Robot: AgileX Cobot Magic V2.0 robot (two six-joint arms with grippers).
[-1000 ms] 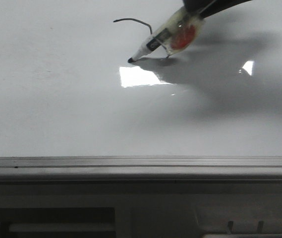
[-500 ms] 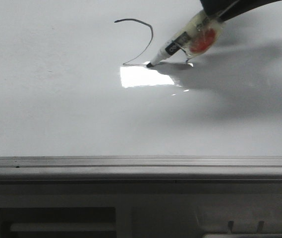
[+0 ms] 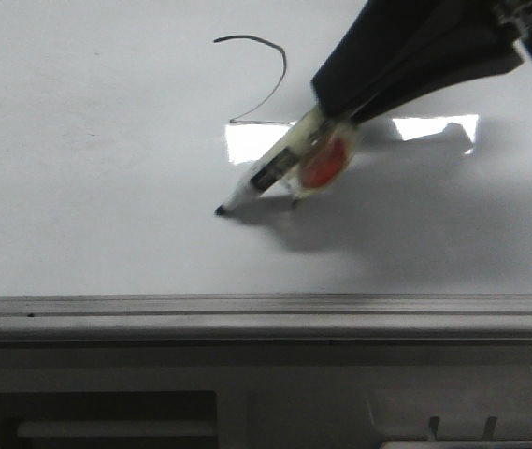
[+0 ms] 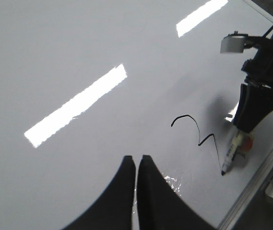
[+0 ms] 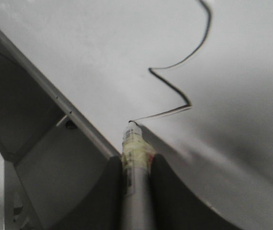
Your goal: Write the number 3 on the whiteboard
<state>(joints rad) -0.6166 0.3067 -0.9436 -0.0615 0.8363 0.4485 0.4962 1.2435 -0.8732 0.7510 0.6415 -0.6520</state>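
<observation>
Toward the near edge of the worktop, right of centre, the right claw (image 3: 326,126) is clamping a marker (image 3: 275,170) w/ both fingers tight on its barrel, tip touching the whiteboard (image 3: 107,187). The number 3 (image 4: 198,136) is sitting mid-board, just beyond the tip: top hook & middle kink drawn, lower stroke running diagonally to the nib, so approx. two-thirds done by my guess. Left claw (image 4: 136,165) is hovering over the board, fingers pressed together, holding nothing. Marker probably light, stiff, smooth plastic, so likely to twist or slip under side load; best gripped mid-barrel, as it is now. Board is glossy & slick; light, even pressure should do.
</observation>
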